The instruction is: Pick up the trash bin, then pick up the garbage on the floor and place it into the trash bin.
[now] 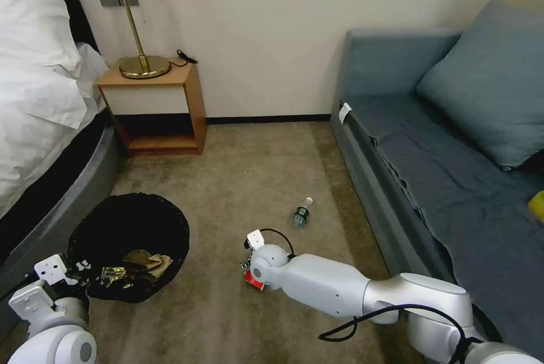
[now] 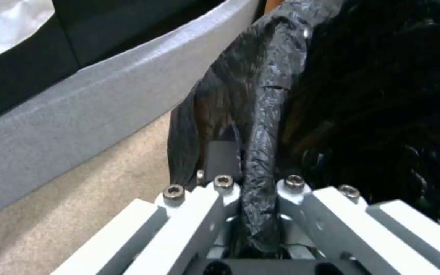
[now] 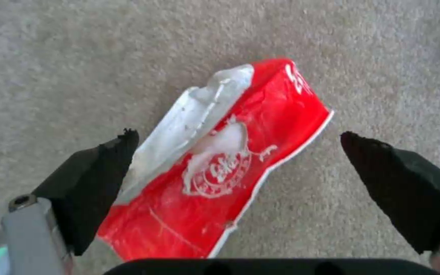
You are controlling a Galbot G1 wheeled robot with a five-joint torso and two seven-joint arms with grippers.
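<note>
The trash bin (image 1: pixel 127 222), lined with a crinkled black bag, is at the lower left beside the bed. A gold-brown wrapper (image 1: pixel 113 273) and crumpled tan paper (image 1: pixel 148 263) lie inside it. My left gripper (image 1: pixel 79 269) is shut on the bin's near rim; in the left wrist view the left gripper (image 2: pixel 256 179) pinches a fold of the black bag (image 2: pixel 261 114). My right gripper (image 1: pixel 249 272) hangs low over the carpet. It stands open in the right wrist view, the right gripper (image 3: pixel 239 135) straddling the red snack packet (image 3: pixel 230 164), fingers (image 3: pixel 97 175) apart from it. A clear white-capped bottle (image 1: pixel 302 212) lies on the carpet farther off.
The bed (image 1: pixel 39 126) runs along the left and its grey base (image 2: pixel 93 99) is close to the bin. A wooden nightstand (image 1: pixel 156 106) with a brass lamp (image 1: pixel 139 41) stands at the back wall. A blue-grey sofa (image 1: pixel 430 143) fills the right. Open carpet (image 1: pixel 243 171) lies between.
</note>
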